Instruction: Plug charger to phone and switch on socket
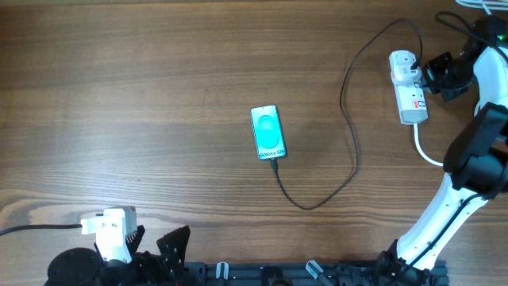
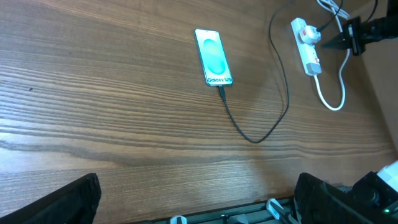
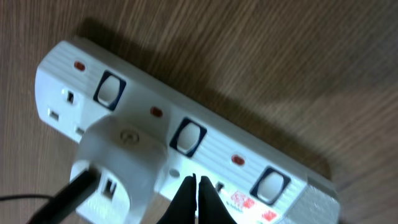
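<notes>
The phone (image 1: 267, 132) lies mid-table, teal screen up, also in the left wrist view (image 2: 213, 56). The thin black charger cable (image 1: 349, 127) runs from the phone's near end in a loop up to a white plug (image 3: 118, 168) in the socket (image 1: 407, 87). The socket shows close in the right wrist view (image 3: 205, 137) with three grey switches and red marks. My right gripper (image 3: 194, 186) is shut and empty, its tips just over the socket's edge below the middle switch (image 3: 188, 137). My left gripper (image 2: 199, 205) is open and empty at the table's near edge, far from the phone.
A thicker white cable (image 1: 427, 151) leaves the socket's near end toward my right arm (image 1: 476, 159). A white block with a black lead (image 1: 111, 224) at the front left is part of my left arm. A dark rail (image 1: 302, 274) runs along the front edge.
</notes>
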`<state>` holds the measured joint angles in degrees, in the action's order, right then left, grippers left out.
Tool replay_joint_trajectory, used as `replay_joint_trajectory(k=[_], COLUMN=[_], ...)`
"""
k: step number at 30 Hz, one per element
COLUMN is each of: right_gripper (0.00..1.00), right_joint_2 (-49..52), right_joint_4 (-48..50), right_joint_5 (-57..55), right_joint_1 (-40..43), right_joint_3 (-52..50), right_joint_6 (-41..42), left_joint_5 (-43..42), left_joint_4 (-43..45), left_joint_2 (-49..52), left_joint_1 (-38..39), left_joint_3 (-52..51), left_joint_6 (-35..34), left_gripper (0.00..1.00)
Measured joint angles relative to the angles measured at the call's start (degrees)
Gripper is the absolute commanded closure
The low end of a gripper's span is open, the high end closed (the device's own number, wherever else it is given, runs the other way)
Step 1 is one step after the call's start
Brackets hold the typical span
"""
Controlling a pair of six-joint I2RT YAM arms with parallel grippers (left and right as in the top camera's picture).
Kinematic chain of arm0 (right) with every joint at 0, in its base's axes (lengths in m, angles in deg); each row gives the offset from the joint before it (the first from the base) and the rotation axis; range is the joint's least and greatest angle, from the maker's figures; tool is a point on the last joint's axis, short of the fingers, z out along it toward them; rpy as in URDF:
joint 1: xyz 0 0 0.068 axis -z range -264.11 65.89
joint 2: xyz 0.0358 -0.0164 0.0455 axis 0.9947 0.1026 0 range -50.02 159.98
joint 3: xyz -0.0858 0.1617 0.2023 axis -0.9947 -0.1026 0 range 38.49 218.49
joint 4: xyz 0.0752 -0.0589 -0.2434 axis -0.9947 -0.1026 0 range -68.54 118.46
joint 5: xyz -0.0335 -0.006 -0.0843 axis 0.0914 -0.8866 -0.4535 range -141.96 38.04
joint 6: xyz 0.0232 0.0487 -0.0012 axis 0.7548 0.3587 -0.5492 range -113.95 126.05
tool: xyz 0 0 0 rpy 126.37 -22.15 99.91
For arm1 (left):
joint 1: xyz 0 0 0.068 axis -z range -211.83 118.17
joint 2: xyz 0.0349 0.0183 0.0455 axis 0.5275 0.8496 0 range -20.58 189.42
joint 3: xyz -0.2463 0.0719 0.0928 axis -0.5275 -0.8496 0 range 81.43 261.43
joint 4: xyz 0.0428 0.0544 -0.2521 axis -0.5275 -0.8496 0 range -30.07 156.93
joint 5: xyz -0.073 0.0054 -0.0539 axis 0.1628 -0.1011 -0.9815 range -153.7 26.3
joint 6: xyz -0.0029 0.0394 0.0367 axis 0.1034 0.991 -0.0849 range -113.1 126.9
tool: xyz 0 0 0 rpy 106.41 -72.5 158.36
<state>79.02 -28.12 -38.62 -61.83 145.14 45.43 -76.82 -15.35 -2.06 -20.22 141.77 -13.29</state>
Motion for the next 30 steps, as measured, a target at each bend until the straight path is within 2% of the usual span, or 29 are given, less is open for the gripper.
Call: replay_joint_trajectory(k=[6,30], right_gripper=[0.95,0.95], right_joint_2=[1.42,3.1], right_joint_4=[3.32,5.07], right_joint_5=[0.15,0.83], right_joint_1=[0.0,-0.79], right_joint_3=[0.0,-0.31], right_joint_6=[0.55,4.96], left_joint_5=[0.0,0.0], left_joint_4=[-0.02,0.02], left_joint_2=[0.0,0.0], left_joint_1=[0.0,0.0], left_joint_3=[0.0,0.0], left_joint_6=[0.0,0.0], left_gripper=[0.0,0.0])
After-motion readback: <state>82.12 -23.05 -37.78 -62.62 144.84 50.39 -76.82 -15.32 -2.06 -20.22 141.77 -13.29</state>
